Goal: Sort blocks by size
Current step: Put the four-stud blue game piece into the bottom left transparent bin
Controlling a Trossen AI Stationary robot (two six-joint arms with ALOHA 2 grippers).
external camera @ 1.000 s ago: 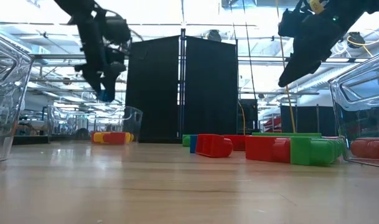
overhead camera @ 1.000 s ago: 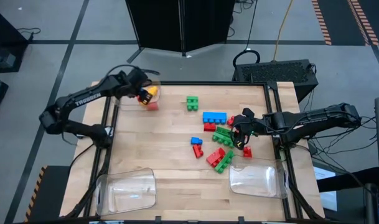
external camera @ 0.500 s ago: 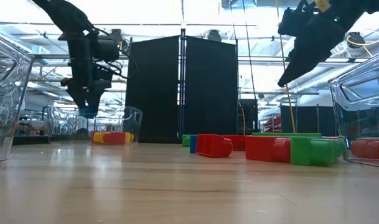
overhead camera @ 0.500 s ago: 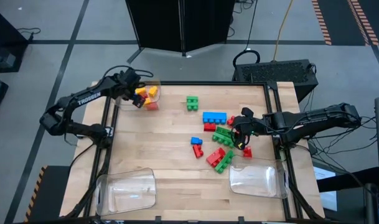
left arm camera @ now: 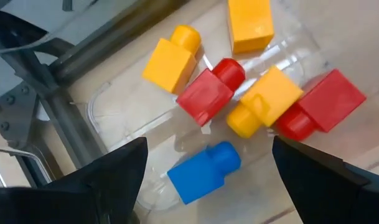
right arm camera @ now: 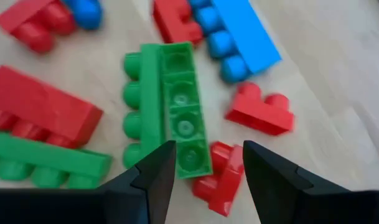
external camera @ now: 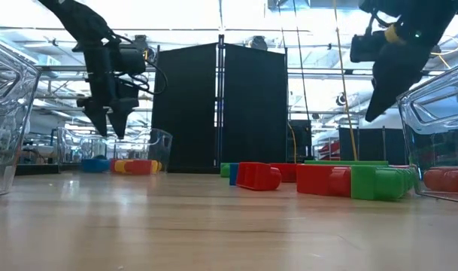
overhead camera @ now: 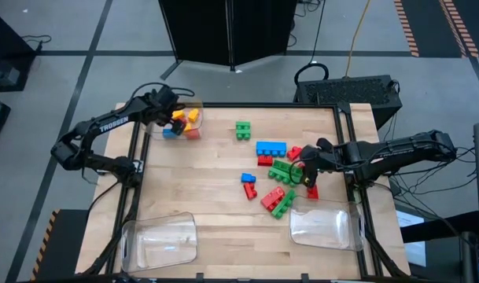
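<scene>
Several bricks lie in a heap right of the table's middle [overhead camera: 280, 179]. A long green brick [right arm camera: 177, 109] lies there on its side, with a long blue brick [right arm camera: 239, 37] and small red ones [right arm camera: 261, 112] around it. My right gripper [right arm camera: 208, 163] hangs open and empty above the green brick [overhead camera: 282, 169]; the gripper also shows in the high view [overhead camera: 311, 159]. My left gripper [overhead camera: 164, 106] is open and empty above the clear tray [overhead camera: 193, 104] at the far left. Small yellow, orange and red bricks and a small blue brick [left arm camera: 205, 171] lie in that tray.
Two more clear trays stand at the near edge, one on the left [overhead camera: 160, 240] and one on the right [overhead camera: 324, 226]. A green brick [overhead camera: 242, 130] lies alone toward the far edge. Bare wood stretches across the table's left and near middle.
My left gripper has moved a little toward the table's left edge above the far-left tray, opened and let go of the small blue brick, which now lies in the tray. My right gripper has shifted slightly toward the table's right edge above the heap.
</scene>
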